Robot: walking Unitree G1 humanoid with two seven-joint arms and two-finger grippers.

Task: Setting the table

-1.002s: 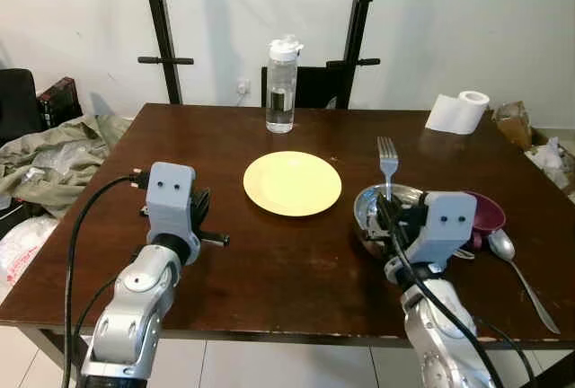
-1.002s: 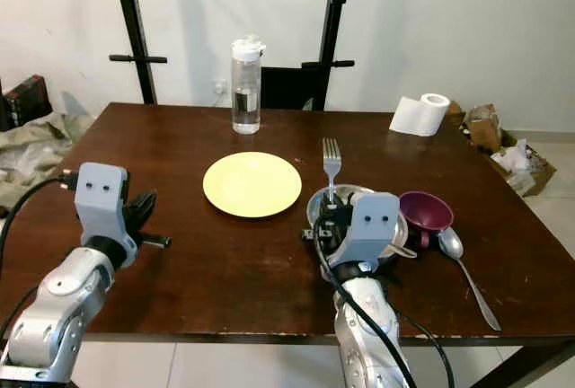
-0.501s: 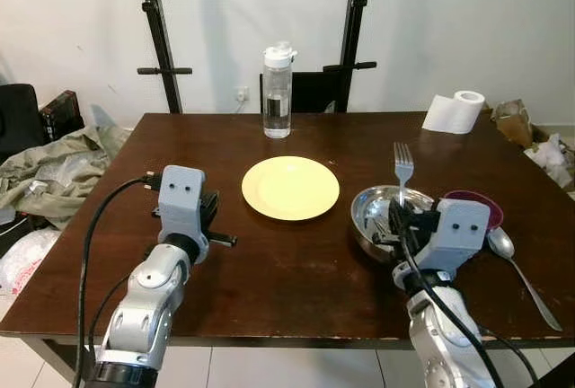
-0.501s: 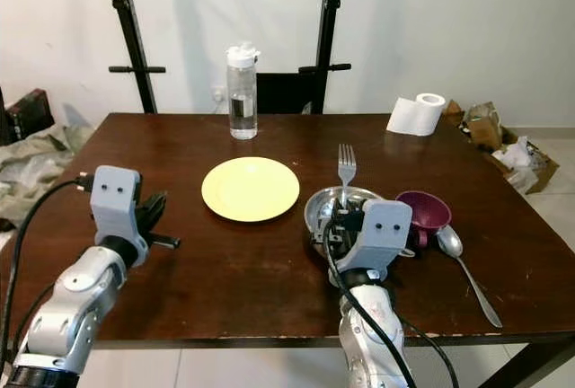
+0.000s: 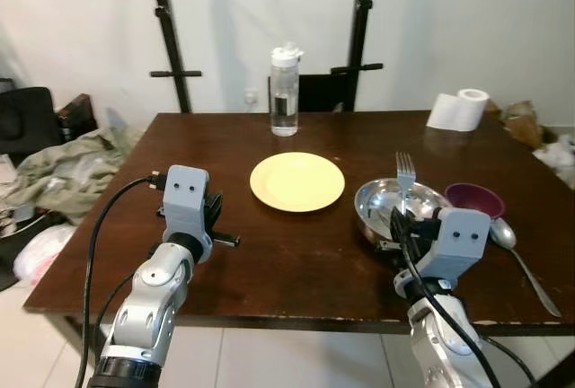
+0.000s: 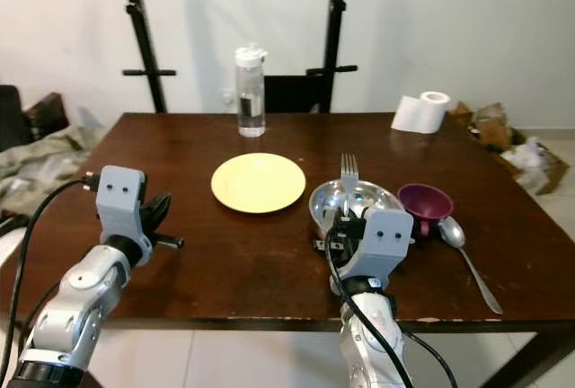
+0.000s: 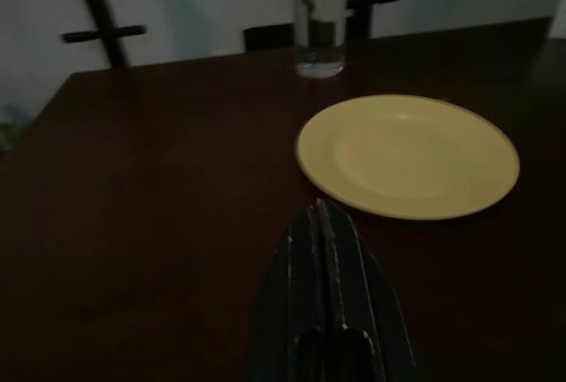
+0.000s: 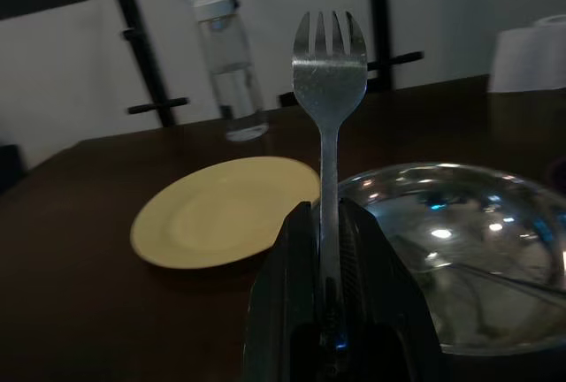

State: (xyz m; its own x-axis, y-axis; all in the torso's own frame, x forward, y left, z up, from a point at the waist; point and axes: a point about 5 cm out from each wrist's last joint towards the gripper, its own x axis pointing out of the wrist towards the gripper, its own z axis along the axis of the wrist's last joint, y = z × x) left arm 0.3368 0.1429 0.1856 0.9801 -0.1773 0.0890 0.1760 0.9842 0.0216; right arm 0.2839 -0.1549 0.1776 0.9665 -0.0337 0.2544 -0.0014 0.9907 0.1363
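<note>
Right hand (image 8: 329,223) clamped fork (image 8: 329,90) by handle, tines up, above steel bowl (image 5: 395,208) beside yellow plate (image 5: 297,181). Fork light, stiff, slippery; best held mid-handle. Left hand (image 7: 329,232) closed, empty, over tabletop (image 5: 287,262)

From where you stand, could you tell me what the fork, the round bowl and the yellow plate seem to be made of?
Silver fork in the right claw: brushed metal, likely steel, with a dull grey sheen. Shiny round bowl: polished metal, mirror-like reflections and highlights. Flat yellow plate: smooth and matte, possibly plastic or glazed ceramic; the look cannot settle it.
</note>
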